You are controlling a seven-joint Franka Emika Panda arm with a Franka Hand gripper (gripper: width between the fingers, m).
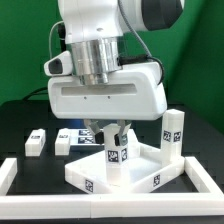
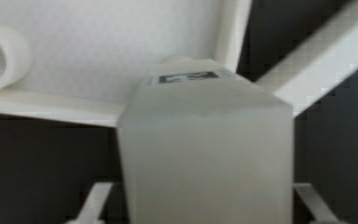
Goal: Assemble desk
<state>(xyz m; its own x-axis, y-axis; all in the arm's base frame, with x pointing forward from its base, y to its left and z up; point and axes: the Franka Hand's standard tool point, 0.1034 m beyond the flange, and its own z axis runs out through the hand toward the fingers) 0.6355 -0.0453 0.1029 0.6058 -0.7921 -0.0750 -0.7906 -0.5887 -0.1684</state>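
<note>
Nearest my wrist view, the leg (image 2: 197, 140), a plastic block I judge light, stiff and slick, is upright over the tabletop (image 1: 85, 172), my hand (image 1: 114, 140) clenched on its flat sides, probably the surest hold.

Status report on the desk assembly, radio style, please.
Gripper shut on one leg, upright over tabletop. Two other legs loose beside it. Nothing blocking.
</note>
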